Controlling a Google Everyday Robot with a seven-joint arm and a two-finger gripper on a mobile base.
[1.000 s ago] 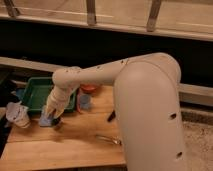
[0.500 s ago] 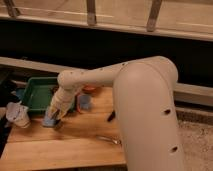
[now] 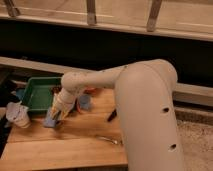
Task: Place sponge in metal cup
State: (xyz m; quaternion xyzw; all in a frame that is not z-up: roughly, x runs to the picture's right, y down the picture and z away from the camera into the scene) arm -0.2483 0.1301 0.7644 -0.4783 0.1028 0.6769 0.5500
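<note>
My own arm (image 3: 145,100) fills the right half of the frame, a big whitish shell that blocks much of the wooden table (image 3: 75,145) lying across the lower left. Behind the table a dark wall band runs the width of the picture, with a pale ledge and metal railing posts (image 3: 91,12) along the top. From the large shell, the slimmer forearm reaches leftward to the centre left, where my gripper (image 3: 57,116) points down at the table, just below the near edge of the green tray (image 3: 35,95) in the middle left. A dull-blue sponge (image 3: 50,120) sits right at the gripper's tip, at the table surface; the fingers are apart, but whether they have hold of it I cannot tell. At the far left edge stands a whitish translucent cup (image 3: 19,116). Just right of my wrist lies a squarer blue pad (image 3: 84,102), with something orange partly hidden behind the forearm. Further right, near the big shell, a small dark object (image 3: 112,116) and a thin metal utensil (image 3: 108,140) lie on the wood. I cannot make out the metal cup.
</note>
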